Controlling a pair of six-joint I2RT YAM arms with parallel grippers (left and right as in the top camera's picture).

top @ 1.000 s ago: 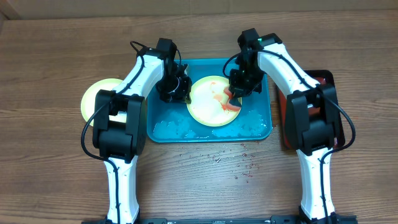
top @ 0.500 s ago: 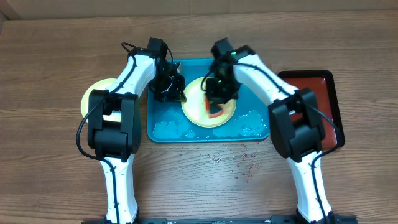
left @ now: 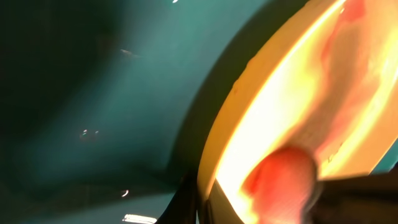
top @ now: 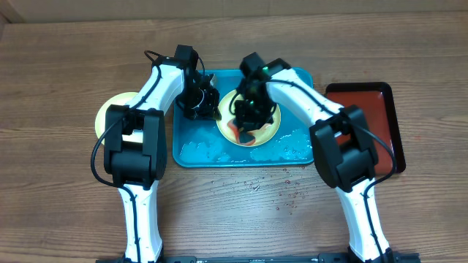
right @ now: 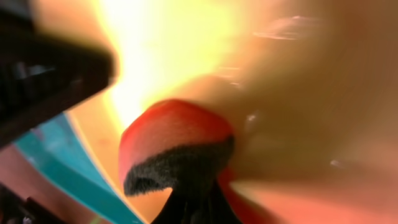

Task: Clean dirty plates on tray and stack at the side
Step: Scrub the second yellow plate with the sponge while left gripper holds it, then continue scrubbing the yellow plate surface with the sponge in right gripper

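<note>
Sauce-smeared yellow plate [top: 269,130] on turquoise tray [top: 186,146]

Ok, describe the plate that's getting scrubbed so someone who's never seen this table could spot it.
Find the turquoise tray in the middle of the wooden table; the plate lies inside it. It is pale yellow with red smears and a red sponge pressed on it, unlike the other pale plate, which sits on bare wood left of the tray.

Right gripper [top: 247,126] swept sponge [top: 246,135] left across plate [top: 270,132].
</note>
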